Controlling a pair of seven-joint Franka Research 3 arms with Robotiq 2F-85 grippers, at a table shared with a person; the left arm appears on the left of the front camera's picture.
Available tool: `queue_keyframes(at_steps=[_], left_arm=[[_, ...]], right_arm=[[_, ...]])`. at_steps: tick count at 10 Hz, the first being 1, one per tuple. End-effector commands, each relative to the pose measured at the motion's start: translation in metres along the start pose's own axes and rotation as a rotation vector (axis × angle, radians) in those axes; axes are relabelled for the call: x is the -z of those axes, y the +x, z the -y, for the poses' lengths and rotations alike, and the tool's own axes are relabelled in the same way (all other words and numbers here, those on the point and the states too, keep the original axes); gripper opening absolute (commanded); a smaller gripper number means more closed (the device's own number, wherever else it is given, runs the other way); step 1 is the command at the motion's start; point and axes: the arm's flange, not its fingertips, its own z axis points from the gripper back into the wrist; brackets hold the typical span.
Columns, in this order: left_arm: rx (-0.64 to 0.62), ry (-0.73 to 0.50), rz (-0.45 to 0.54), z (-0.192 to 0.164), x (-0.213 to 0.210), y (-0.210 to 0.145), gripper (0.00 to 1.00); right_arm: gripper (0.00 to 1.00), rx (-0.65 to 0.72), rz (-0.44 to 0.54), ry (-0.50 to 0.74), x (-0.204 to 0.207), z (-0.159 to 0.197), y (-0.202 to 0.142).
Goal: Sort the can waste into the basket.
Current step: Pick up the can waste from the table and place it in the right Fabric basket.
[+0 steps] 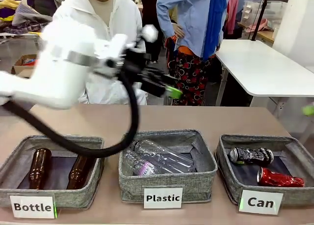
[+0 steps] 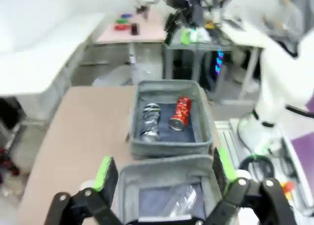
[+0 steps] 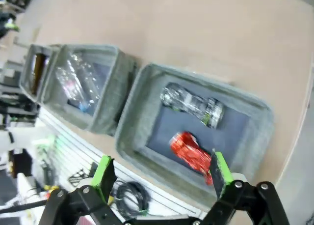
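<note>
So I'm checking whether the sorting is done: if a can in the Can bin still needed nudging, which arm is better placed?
Right, probably. The right gripper hangs open directly above the Can basket holding the red can and black can. The left gripper is open over the Plastic bin, farther off.

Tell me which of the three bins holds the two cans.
The basket labelled "Can", at the robot's right end of the row, holds the red can and black can; the other two hold bottles.
</note>
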Motion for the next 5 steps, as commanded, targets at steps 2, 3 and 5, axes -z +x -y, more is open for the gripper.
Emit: queue_keyframes(at_steps=[2, 3, 5], left_arm=[[-0.342, 0.079, 0.223, 0.036, -0.12, -0.086, 1.0], [-0.493, 0.043, 0.333, 0.034, -0.154, -0.109, 1.0], [-0.8, 0.07, 0.398, 0.023, -0.199, -0.161, 1.0]], right_arm=[[1.0, 0.106, -0.05, 0.075, 0.065, -0.025, 0.083], [1.0, 0.133, -0.048, 0.171, 0.092, -0.036, 0.102], [1.0, 0.234, 0.057, 0.405, 0.139, -0.048, 0.132]])
